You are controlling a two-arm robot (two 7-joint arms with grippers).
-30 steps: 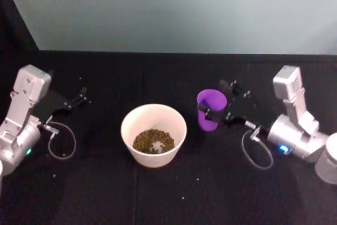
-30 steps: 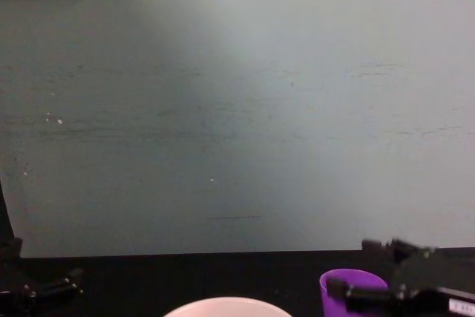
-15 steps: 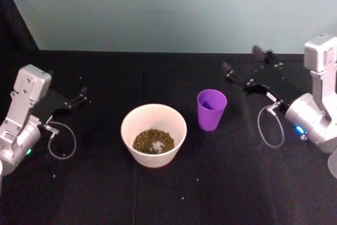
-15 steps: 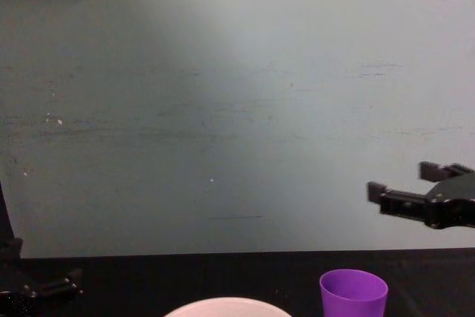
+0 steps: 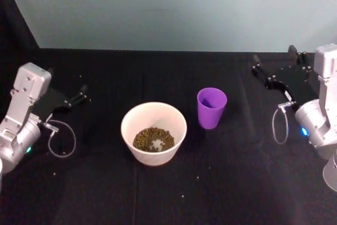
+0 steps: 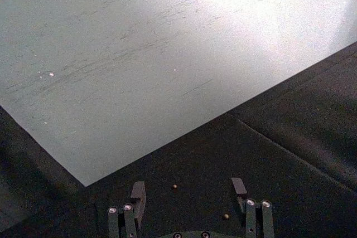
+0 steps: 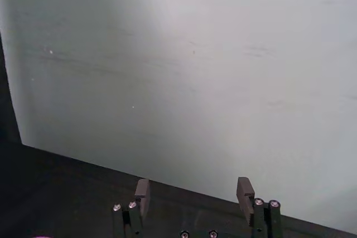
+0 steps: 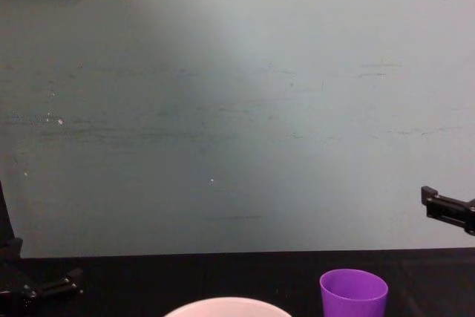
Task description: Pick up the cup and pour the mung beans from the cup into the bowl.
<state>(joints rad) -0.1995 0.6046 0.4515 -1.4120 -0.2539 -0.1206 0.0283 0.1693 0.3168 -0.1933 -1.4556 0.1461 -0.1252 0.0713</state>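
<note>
The wide round pinkish-white bowl (image 5: 154, 133) is sitting nearest the robot on the black cloth-covered counter (image 5: 168, 198), and the heap of small brownish-olive mung beans (image 5: 153, 140) is lying in its bottom, so the pour looks done. A few loose grains are dotting the counter in front of the bowl.

Just beyond it and toward the right arm, the small purple plastic cup (image 5: 211, 108) is standing upright, mouth up, its long axis vertical, apart from the bowl and touched by nothing. Its rim is also showing low in the chest view (image 8: 353, 293).

The right tool (image 5: 273, 70) is hovering above the counter, well apart from the cup, which is lying to the tool's left and slightly nearer the robot. The fingers (image 7: 143, 193) are standing wide apart and holding nothing. This arm is the nearer of the two to the cup, with open counter between them.

The left tool (image 5: 80, 97) is resting parked on the far side of the bowl from the cup, its fingers (image 6: 138, 195) spread and empty.

Farthest back, the counter is ending at a plain pale grey-green wall (image 5: 174, 9).
</note>
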